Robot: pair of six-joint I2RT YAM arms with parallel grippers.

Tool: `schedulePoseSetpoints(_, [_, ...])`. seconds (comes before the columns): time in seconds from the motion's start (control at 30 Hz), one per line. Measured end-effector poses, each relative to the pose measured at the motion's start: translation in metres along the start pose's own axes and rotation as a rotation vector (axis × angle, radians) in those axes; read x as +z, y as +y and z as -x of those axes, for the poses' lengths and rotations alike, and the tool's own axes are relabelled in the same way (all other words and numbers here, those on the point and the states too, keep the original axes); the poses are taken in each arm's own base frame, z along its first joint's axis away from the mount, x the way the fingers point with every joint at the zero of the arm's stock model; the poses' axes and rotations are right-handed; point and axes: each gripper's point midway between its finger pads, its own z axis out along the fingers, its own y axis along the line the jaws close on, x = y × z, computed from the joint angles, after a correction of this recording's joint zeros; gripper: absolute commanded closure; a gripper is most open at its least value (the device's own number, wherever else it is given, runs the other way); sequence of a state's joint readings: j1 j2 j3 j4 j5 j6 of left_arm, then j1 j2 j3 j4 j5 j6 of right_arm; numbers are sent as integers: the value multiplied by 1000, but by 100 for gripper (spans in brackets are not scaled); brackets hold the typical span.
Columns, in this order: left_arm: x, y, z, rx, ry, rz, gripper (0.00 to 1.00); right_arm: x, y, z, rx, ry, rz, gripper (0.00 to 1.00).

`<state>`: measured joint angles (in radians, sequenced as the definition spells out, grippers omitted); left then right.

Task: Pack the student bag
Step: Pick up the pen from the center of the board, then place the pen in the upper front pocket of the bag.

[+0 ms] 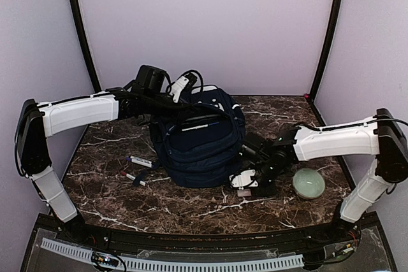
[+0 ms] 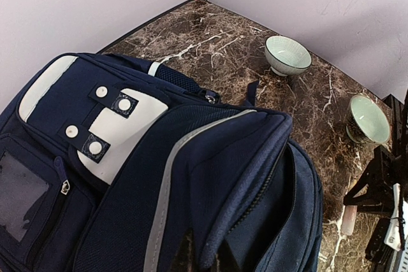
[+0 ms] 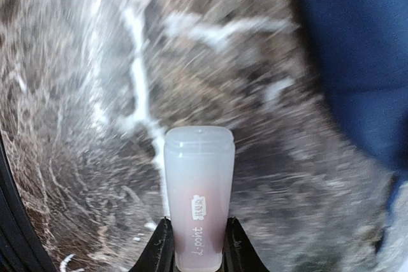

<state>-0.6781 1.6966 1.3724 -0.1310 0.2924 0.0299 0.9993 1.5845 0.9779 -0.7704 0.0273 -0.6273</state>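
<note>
we are worrying first about the grip: the right gripper point(image 3: 197, 250) is pinching only the near end of the stick point(image 3: 198, 183), jaws close together and fingers tight on both its sides, so the long free end could be swinging or slipping out in transit; we cannot tell whether it is off the table point(image 1: 191, 208); the left gripper point(image 2: 203, 258) is clamped shut on the lip of the bag point(image 2: 127, 176), holding the mouth up as a narrow slot; if that fabric slides free, the slot collapses and the stick lands outside; the right arm is also working near a bowl point(image 1: 308, 183), which a wide swing could knock; the bag is lying mid-table, just beside the right gripper on its left; its mouth is sitting higher and farther back, under the left gripper
</note>
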Motion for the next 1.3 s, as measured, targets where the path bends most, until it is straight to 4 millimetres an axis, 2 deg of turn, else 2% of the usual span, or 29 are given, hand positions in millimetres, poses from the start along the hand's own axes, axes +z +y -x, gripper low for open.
schedulePoseSetpoints(0.07, [0, 0, 0, 0, 0, -2, 100, -15, -16, 16, -21, -33, -46, 87])
schedulePoseSetpoints(0.17, [0, 0, 0, -1, 0, -3, 100, -43, -51, 51, -63, -98, -148, 87])
schedulePoseSetpoints(0.3, [0, 0, 0, -1, 0, -3, 100, -68, -93, 87, -105, -153, -280, 87])
schedulePoseSetpoints(0.37, [0, 0, 0, -1, 0, -3, 100, -75, -113, 102, -132, -164, -347, 87])
schedulePoseSetpoints(0.6, [1, -1, -1, -13, 2, -7, 100, -70, -151, 127, -200, -127, -453, 87])
schedulePoseSetpoints(0.8, [4, -1, -4, -24, 12, -12, 100, -58, -174, 138, -225, -106, -550, 88])
schedulePoseSetpoints(0.93, [5, -1, -5, -29, 12, -15, 100, -57, -181, 141, -238, -101, -584, 88])
schedulePoseSetpoints(1.17, [4, -3, -4, -36, 11, -27, 100, -76, -195, 157, -259, -131, -655, 87])
schedulePoseSetpoints(1.3, [4, -5, -3, -36, 9, -39, 100, -78, -192, 161, -292, -115, -675, 87])
